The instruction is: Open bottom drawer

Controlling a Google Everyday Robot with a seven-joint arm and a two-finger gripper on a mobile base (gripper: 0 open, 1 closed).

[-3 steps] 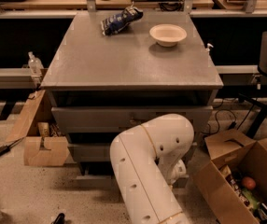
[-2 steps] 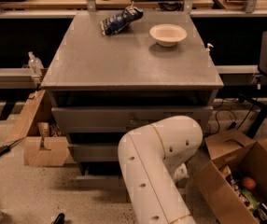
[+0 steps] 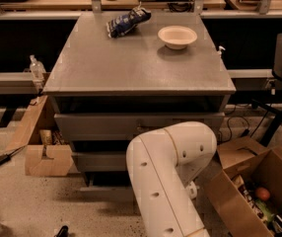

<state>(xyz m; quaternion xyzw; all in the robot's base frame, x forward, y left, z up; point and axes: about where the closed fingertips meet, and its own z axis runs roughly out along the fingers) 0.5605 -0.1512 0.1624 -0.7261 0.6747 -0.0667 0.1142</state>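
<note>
The grey three-drawer cabinet (image 3: 131,70) fills the middle of the frame. Its slim grey bottom drawer (image 3: 106,193) sits lowest, at lower centre-left, partly behind the thick white robot arm (image 3: 163,181). The gripper is hidden behind that arm's elbow at lower centre, so I cannot tell whether it is spread or closed
</note>
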